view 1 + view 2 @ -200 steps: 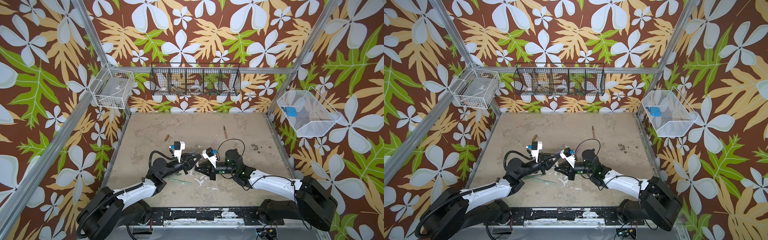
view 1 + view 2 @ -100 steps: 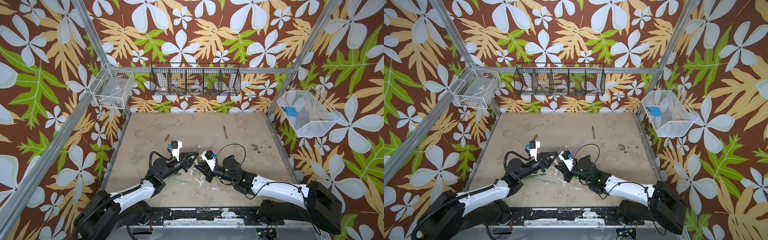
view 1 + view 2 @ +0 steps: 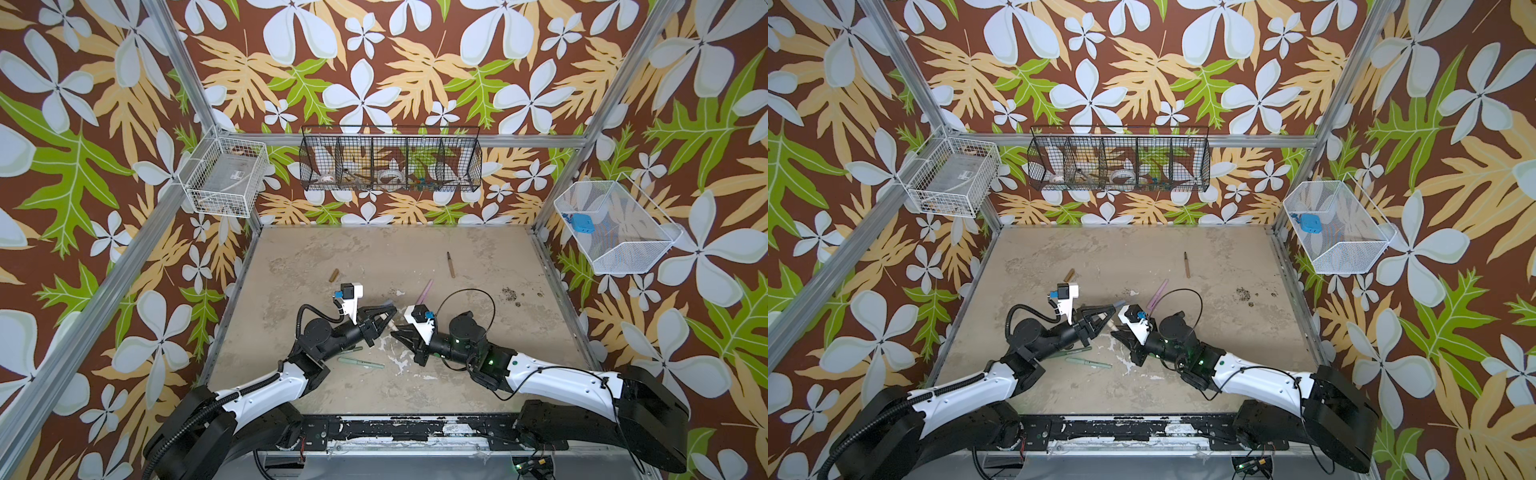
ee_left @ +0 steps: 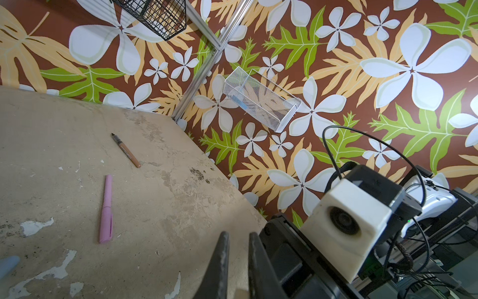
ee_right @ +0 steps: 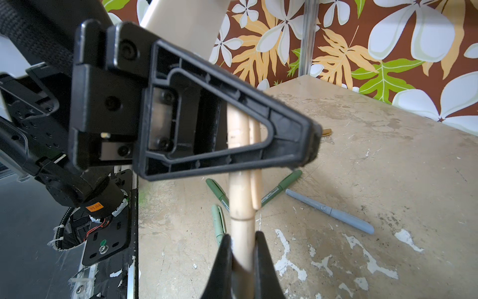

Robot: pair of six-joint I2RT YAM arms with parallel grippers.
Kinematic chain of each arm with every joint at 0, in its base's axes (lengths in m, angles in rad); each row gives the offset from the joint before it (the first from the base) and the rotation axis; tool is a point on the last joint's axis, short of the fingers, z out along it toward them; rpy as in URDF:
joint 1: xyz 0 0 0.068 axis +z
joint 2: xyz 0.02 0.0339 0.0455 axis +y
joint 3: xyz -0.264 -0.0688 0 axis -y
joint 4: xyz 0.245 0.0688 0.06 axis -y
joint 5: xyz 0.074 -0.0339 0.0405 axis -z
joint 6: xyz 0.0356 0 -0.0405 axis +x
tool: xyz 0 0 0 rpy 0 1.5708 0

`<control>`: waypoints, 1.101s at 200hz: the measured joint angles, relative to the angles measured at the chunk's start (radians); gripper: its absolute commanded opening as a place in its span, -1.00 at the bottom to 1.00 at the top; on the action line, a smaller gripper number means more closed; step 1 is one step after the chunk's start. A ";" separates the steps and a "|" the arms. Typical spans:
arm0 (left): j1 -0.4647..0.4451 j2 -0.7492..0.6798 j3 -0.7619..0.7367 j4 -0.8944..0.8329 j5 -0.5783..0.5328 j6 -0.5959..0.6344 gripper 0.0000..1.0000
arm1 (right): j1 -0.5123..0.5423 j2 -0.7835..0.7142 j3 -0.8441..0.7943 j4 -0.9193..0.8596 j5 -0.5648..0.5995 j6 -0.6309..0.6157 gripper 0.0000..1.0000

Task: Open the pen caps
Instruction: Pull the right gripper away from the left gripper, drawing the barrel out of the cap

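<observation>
Tabletop (image 3: 415, 257): beige pen (image 5: 243, 246), cap (image 5: 239, 196) still on

White-shelled, black-jointed left arm (image 3: 266, 386) and right arm (image 3: 557, 380), black triangular left claw (image 3: 390, 316) and right claw (image 3: 398, 331), white camera block (image 3: 348, 296) behind each, black cable (image 3: 468, 291) looping behind right claw, orange label (image 5: 94, 206) behind left claw

The beige pen (image 5: 240, 204), its cap (image 5: 239, 145) still on, is clamped between the left pincer (image 4: 237, 238) and the right pincer (image 5: 242, 236), with three green pens (image 5: 282, 185) and a light blue pen (image 5: 333, 212) lying flat near them.
</observation>
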 measured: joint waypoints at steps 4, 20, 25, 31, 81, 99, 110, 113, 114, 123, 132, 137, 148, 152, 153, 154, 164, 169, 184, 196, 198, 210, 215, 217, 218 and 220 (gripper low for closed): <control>0.000 0.001 0.000 0.003 0.000 0.000 -1.00 | -0.002 0.001 0.000 0.000 -0.004 0.000 -1.00; 0.000 0.006 0.000 0.006 -0.001 0.001 -1.00 | -0.003 0.008 0.002 0.003 -0.011 0.000 -1.00; 0.000 0.006 -0.001 0.006 -0.003 0.001 -1.00 | -0.003 0.010 0.002 0.006 -0.013 0.000 -1.00; 0.000 0.004 -0.004 0.009 -0.005 0.001 -1.00 | -0.004 0.011 0.001 0.008 -0.016 0.001 -1.00; 0.000 -0.012 -0.027 0.023 -0.009 -0.002 -1.00 | -0.007 0.027 -0.003 0.029 -0.066 0.004 -1.00; 0.001 -0.016 -0.027 0.020 -0.015 -0.002 -1.00 | -0.002 0.029 0.000 0.030 -0.055 0.006 -1.00; 0.002 -0.015 -0.028 0.018 -0.026 -0.003 -1.00 | 0.011 0.033 0.010 0.018 -0.016 0.005 -1.00; 0.002 -0.015 -0.028 0.019 -0.029 -0.003 -1.00 | 0.017 0.034 0.011 0.014 0.000 0.004 -1.00; 0.002 -0.015 -0.028 0.019 -0.030 -0.003 -1.00 | 0.018 0.034 0.012 0.014 0.003 0.004 -1.00; 0.002 -0.015 -0.029 0.019 -0.035 -0.004 -1.00 | 0.033 0.034 0.015 0.009 0.045 0.000 -1.00; 0.002 -0.015 -0.032 0.020 -0.039 -0.008 -1.00 | 0.043 0.034 0.016 0.003 0.082 -0.004 -1.00; 0.002 -0.015 -0.033 0.019 -0.043 -0.011 -1.00 | 0.046 0.034 0.016 -0.002 0.098 -0.007 -1.00; 0.002 -0.015 -0.034 0.019 -0.048 -0.016 -1.00 | 0.055 0.034 0.017 -0.004 0.125 -0.017 -1.00; 0.002 -0.015 -0.035 0.019 -0.050 -0.018 -1.00 | 0.058 0.034 0.018 -0.005 0.136 -0.019 -1.00; 0.002 -0.015 -0.035 0.019 -0.050 -0.018 -1.00 | 0.059 0.034 0.018 -0.006 0.140 -0.020 -1.00; 0.002 -0.015 -0.035 0.019 -0.051 -0.018 -1.00 | 0.060 0.034 0.018 -0.006 0.142 -0.021 -1.00; 0.002 -0.016 -0.035 0.019 -0.054 -0.019 -1.00 | 0.073 0.034 0.022 -0.013 0.175 -0.029 -1.00; 0.002 -0.016 -0.036 0.020 -0.056 -0.019 -1.00 | 0.083 0.035 0.026 -0.019 0.199 -0.035 -1.00; 0.002 -0.014 -0.037 0.021 -0.067 -0.021 -1.00 | 0.109 0.043 0.039 -0.034 0.264 -0.055 -1.00; 0.002 -0.011 -0.037 0.021 -0.074 -0.021 -1.00 | 0.113 0.046 0.045 -0.044 0.273 -0.068 -1.00; 0.002 -0.011 -0.037 0.021 -0.074 -0.021 -1.00 | 0.111 0.045 0.045 -0.044 0.270 -0.070 -1.00; 0.002 -0.007 -0.037 0.027 -0.065 -0.023 -1.00 | 0.077 0.027 0.028 -0.035 0.195 -0.072 -1.00; 0.002 -0.006 -0.037 0.029 -0.057 -0.024 -1.00 | 0.054 0.015 0.017 -0.026 0.146 -0.070 -1.00; 0.002 -0.006 -0.037 0.029 -0.055 -0.025 -1.00 | 0.043 0.009 0.011 -0.022 0.125 -0.070 -1.00; 0.002 -0.006 -0.036 0.029 -0.053 -0.026 -1.00 | 0.035 0.005 0.008 -0.020 0.110 -0.069 -1.00; 0.002 -0.005 -0.036 0.031 -0.049 -0.027 -1.00 | 0.024 0.000 0.003 -0.017 0.085 -0.066 -1.00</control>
